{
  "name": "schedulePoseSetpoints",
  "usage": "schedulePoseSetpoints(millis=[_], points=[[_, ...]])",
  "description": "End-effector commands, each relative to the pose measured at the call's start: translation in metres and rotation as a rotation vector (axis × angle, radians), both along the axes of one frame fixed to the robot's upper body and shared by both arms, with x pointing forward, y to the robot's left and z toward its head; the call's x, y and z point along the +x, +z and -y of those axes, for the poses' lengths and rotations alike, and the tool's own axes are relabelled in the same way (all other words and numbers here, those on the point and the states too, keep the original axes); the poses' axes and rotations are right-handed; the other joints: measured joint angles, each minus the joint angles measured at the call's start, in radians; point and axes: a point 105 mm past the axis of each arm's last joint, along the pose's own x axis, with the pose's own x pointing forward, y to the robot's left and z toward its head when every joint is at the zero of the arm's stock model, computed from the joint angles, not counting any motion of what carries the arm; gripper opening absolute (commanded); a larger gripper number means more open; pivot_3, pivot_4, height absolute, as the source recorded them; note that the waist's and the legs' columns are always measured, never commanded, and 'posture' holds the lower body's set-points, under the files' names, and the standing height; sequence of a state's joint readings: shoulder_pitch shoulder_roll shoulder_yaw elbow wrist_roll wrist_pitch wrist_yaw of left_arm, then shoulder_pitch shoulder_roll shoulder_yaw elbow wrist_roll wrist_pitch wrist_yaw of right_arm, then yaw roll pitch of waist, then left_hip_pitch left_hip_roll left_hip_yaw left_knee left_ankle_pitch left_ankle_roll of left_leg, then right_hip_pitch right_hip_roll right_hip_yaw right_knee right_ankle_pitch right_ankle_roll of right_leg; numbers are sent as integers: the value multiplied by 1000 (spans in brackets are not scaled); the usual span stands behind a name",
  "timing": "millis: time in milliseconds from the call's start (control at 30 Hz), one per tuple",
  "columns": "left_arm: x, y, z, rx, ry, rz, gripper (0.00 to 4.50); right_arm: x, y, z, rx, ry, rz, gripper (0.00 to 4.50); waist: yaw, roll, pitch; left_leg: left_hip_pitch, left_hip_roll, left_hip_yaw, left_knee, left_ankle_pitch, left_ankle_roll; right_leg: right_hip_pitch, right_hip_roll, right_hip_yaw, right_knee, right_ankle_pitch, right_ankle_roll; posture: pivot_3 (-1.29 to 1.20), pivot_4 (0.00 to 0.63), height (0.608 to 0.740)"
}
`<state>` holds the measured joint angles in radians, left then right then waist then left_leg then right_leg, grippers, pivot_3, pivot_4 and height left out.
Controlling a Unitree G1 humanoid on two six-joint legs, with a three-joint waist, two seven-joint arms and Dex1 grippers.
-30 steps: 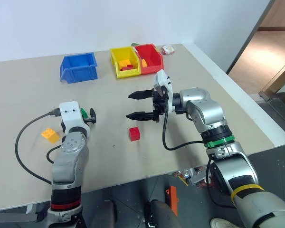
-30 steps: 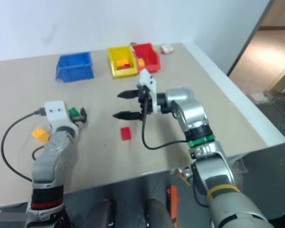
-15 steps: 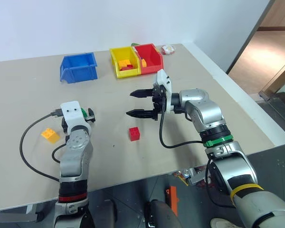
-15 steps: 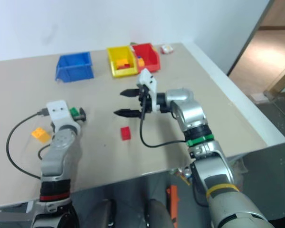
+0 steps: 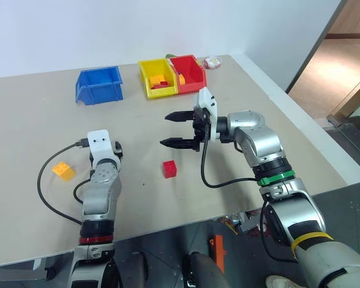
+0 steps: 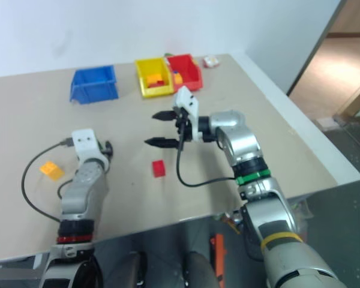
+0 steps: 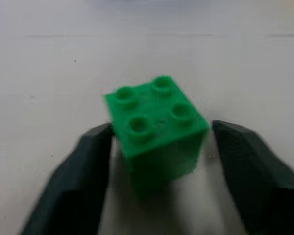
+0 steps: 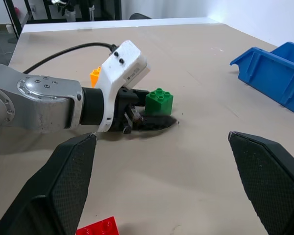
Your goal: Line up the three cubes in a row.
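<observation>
Cubes — three on the tan table (image 5: 36, 108): a red cube (image 5: 169, 168) near the front middle, a yellow-orange cube (image 5: 63, 171) well off to the robot's left beside a black cable (image 5: 45, 192), and a green cube (image 7: 157, 129) standing studs-up on the table between the fingers of the left gripper (image 7: 159, 169); bins — three along the far side: one blue bin (image 5: 99, 85), one yellow bin (image 5: 158, 78), one red bin (image 5: 189, 71), the yellow and red touching and holding heaped bricks; left fingers (image 7: 83, 181) — partly drawn in, flanking the green cube, one looking to touch its side, the other with a sliver of table showing beside the block; cannot tell whether the grip is firm; cube sits on the surface, not lifted; right gripper (image 5: 180, 129) — hangs above the table behind the red cube, pointing toward the left arm, its fingers (image 8: 264, 181) spread wide and holding nothing.
</observation>
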<state>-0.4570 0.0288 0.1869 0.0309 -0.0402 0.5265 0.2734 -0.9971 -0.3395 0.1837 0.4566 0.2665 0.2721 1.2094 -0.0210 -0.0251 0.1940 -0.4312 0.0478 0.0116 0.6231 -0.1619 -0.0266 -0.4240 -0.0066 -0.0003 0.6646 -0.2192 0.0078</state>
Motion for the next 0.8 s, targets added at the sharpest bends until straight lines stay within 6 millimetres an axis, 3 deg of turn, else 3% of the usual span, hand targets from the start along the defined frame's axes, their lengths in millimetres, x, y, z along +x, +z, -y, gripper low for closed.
schedulePoseSetpoints(millis=[33,100,300,400,533,633,800], points=[[2,18,-1,23,5,66,1934,2,12,4,28,-15,43,4500,0,0,0,0,0,0,0,0,0,0,0,0,0,0,0,0,150,740],[2,20,-2,44,2,74,1451,2,12,4,25,-16,43,4500,0,0,0,0,0,0,0,0,0,0,0,0,0,0,0,0,150,740],[-4,29,6,109,-76,95,1413,3,11,4,18,-13,51,4500,0,0,0,0,0,0,0,0,0,0,0,0,0,0,0,0,150,740],[-9,38,20,147,-165,123,1413,3,12,3,19,-10,56,4500,0,0,0,0,0,0,0,0,0,0,0,0,0,0,0,0,150,740],[-24,60,48,222,-389,187,1413,3,15,2,23,-2,66,4500,0,0,0,0,0,1,0,0,0,-1,0,1,0,0,0,0,150,740],[-44,73,65,226,-673,230,1413,2,16,4,19,6,71,4500,-2,0,0,0,0,1,-1,0,0,-1,0,1,0,0,0,0,150,740],[-79,56,56,309,-1065,88,1413,-7,9,9,-25,74,33,4500,-4,1,0,2,3,2,-4,0,0,-2,3,2,0,-2,-4,0,150,740]])
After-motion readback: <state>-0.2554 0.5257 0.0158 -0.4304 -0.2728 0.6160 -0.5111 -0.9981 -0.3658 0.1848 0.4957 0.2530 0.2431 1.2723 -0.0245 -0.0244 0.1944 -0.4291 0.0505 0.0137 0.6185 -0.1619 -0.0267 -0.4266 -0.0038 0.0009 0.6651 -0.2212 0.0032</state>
